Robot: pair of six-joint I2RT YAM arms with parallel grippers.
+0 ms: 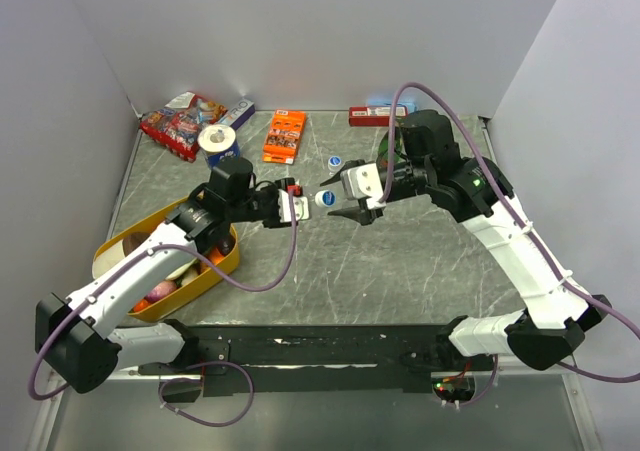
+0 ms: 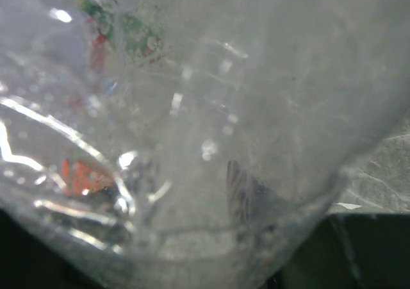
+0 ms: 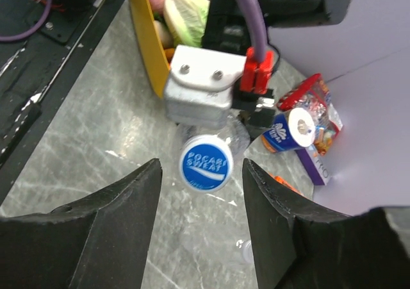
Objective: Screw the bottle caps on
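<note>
A tiny clear bottle [image 1: 309,203] is held level above the table, my left gripper [image 1: 295,207] shut on its body. The bottle [image 2: 211,109] fills the left wrist view as a blur and hides the fingers there. A blue cap [image 1: 324,199] with white lettering sits on its neck, facing my right gripper [image 1: 333,198]. In the right wrist view the cap [image 3: 205,163] lies between the black fingers [image 3: 128,218], and my right gripper [image 3: 200,167] is open with a gap on both sides. A second blue cap [image 1: 336,161] lies on the table behind.
A yellow tray [image 1: 228,265] of vegetables lies under the left arm. A blue can [image 1: 217,139], a red snack bag [image 1: 180,121], an orange box [image 1: 285,134] and a red box [image 1: 370,116] stand at the back. A green glass bottle [image 1: 385,151] is behind the right gripper.
</note>
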